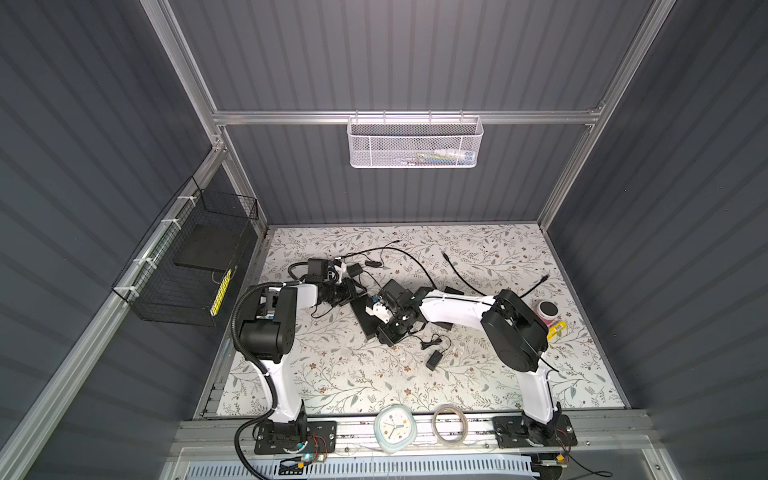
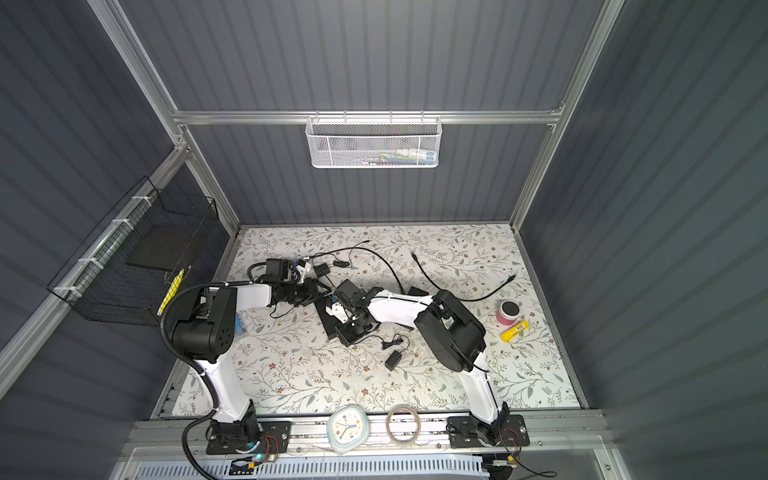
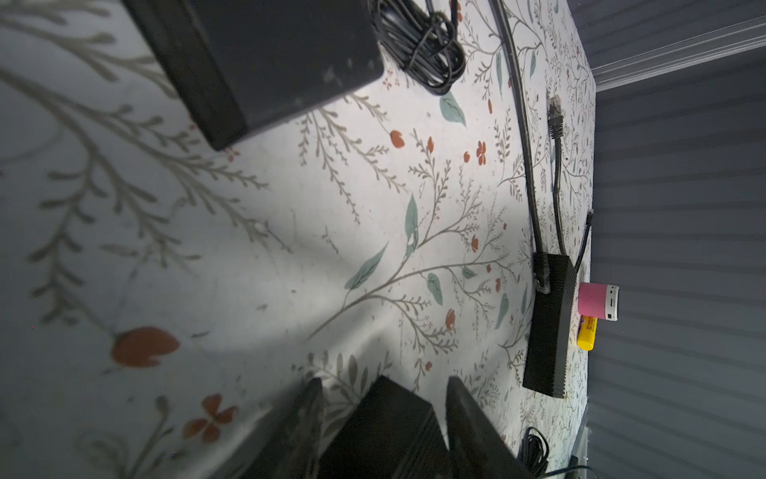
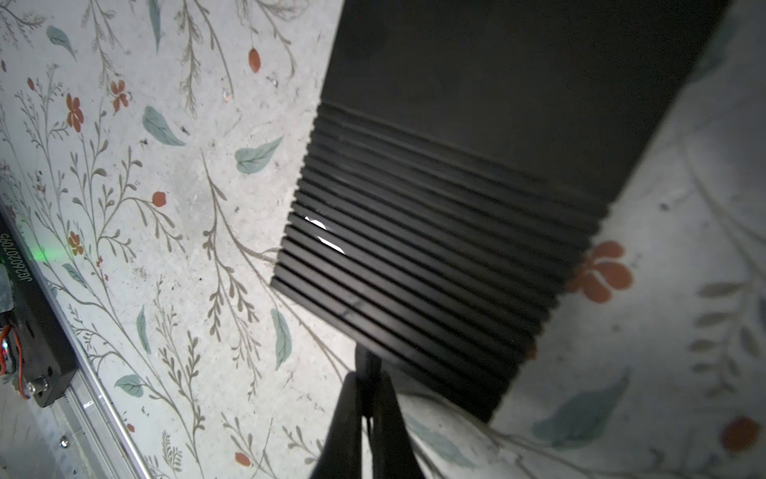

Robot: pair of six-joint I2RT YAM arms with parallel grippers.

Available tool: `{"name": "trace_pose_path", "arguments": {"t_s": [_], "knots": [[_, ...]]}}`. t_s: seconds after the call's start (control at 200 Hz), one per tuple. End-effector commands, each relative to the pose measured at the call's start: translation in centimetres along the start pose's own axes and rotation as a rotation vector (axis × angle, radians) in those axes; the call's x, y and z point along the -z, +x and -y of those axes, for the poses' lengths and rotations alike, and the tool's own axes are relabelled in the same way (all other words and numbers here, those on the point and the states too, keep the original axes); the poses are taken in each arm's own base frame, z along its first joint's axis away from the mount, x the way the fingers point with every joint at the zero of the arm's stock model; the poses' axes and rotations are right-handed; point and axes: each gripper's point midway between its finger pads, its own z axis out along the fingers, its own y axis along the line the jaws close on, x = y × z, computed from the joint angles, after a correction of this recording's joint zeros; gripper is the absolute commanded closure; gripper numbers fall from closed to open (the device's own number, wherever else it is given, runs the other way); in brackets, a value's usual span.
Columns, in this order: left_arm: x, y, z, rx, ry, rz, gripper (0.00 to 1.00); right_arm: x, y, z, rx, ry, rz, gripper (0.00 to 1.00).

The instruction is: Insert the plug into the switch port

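The switch port itself cannot be made out. In both top views the flat black rectangular box (image 1: 362, 319) (image 2: 328, 321) that carries it lies just toward 9 o'clock of the table's middle, and the right arm's wrist covers part of it. In the right wrist view the box is matte plastic, smooth at one end and cut with fine parallel ridges at the other.

The right gripper (image 4: 367, 379) is clenched, its dark tapered fingertips pressed together on a thin black plug (image 4: 367, 358). The plug's stub reaches the ridged end's edge. The rim hides whether it has entered any socket.

The left gripper (image 3: 385, 379) is cut off by the frame. Its two wedge-shaped fingers (image 3: 306, 427) stand half apart on either side of a black block's end. I cannot tell whether the pads press it.

Both arms work over a white floral tablecloth (image 1: 332, 374) with thin black cables trailing toward 12 o'clock. A second ribbed black box (image 3: 549, 331) has a cable plugged into its end. At 3 o'clock stand a pink cylinder (image 1: 547, 311) and a yellow tube (image 1: 557, 328), whose label is too small to read.
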Motion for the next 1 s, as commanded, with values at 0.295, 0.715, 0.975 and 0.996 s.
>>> {"name": "trace_pose_path", "arguments": {"t_s": [0.295,0.715,0.975,0.996], "knots": [[0.4,3.2,-2.2,0.057,-0.086,-0.057,0.51,2.3,-3.0,1.6,-0.036,0.099,0.101,1.00],[-0.1,4.9,-1.8,0.053,-0.080,-0.085,0.51,2.5,-3.3,2.1,0.038,0.094,0.086,1.00],[-1.1,6.5,-1.4,0.062,-0.072,-0.117,0.51,3.5,-4.6,3.6,0.053,0.122,0.103,1.00],[-1.1,6.7,-1.4,0.065,-0.070,-0.121,0.51,3.5,-4.8,3.6,0.056,0.123,0.105,1.00]]}}
